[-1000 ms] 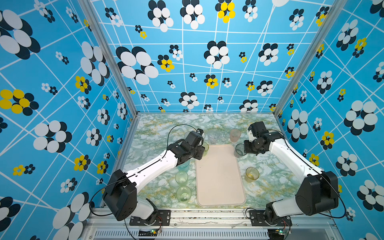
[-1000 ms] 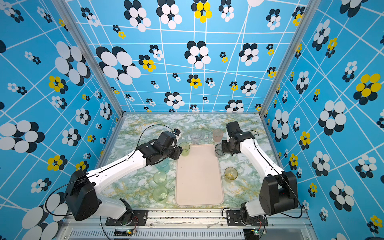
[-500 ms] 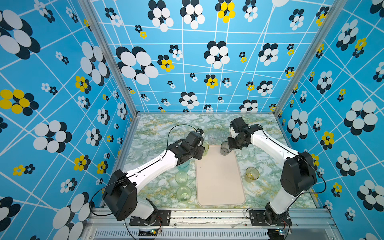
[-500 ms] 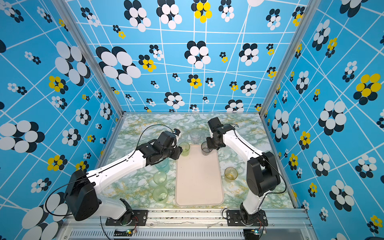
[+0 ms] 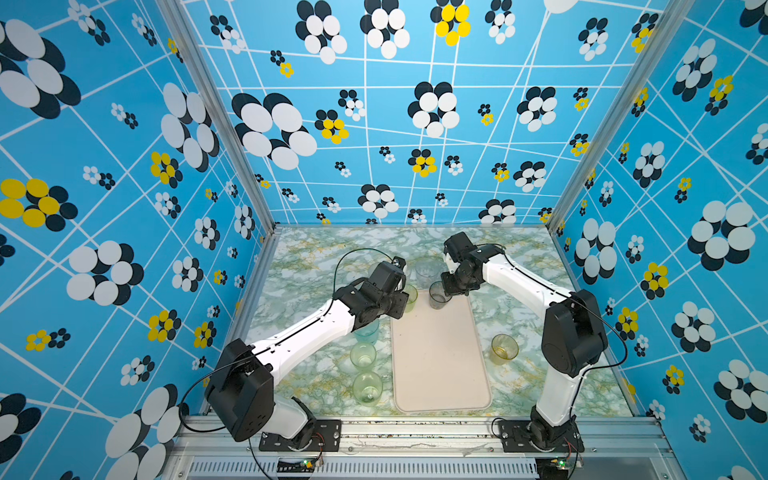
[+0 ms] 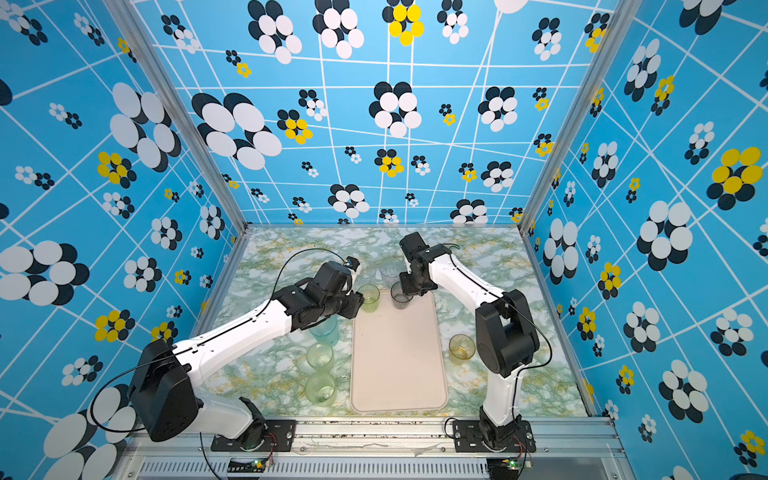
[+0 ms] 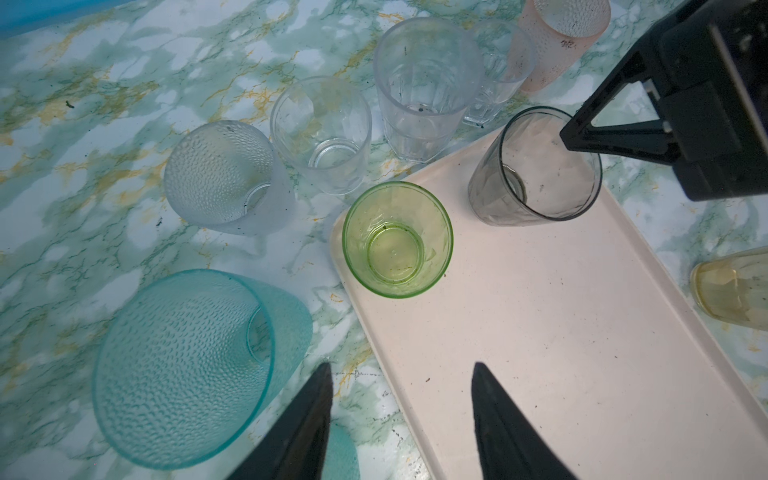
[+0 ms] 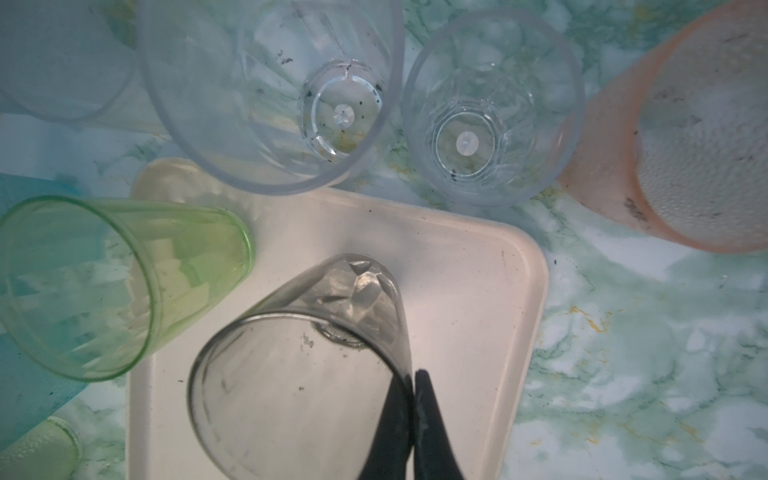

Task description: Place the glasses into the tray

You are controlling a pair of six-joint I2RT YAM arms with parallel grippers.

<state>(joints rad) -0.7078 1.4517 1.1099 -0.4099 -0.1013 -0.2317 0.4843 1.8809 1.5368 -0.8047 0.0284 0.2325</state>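
The marbled table (image 5: 316, 266) carries the tray (image 5: 440, 374) at its middle. Most glasses stand off it: a clear cluster (image 7: 424, 83) past its far end, a teal glass (image 7: 183, 365) left, an amber glass (image 5: 504, 349) right. The smoky grey glass (image 5: 437, 296) is roughly upright over the tray's far end, directly beneath the right pincer (image 8: 414, 376), which is clamped on its wall; setting it down looks like a straight descent. The left pincer (image 7: 403, 365) hangs open and empty, with the green glass (image 7: 397, 239) just ahead.

The tray (image 5: 440, 365) is pale pinkish cream, the worktop (image 5: 307, 266) green-white marble veined yellow. At the tray's far end: a light green glass (image 7: 397, 239) and a smoky grey glass (image 7: 536, 166). Left, a dimpled teal glass (image 7: 183, 365); right, an amber glass (image 5: 504, 349). The walls (image 5: 374, 124) are blue, white-lined, with black, white and yellow flowers.
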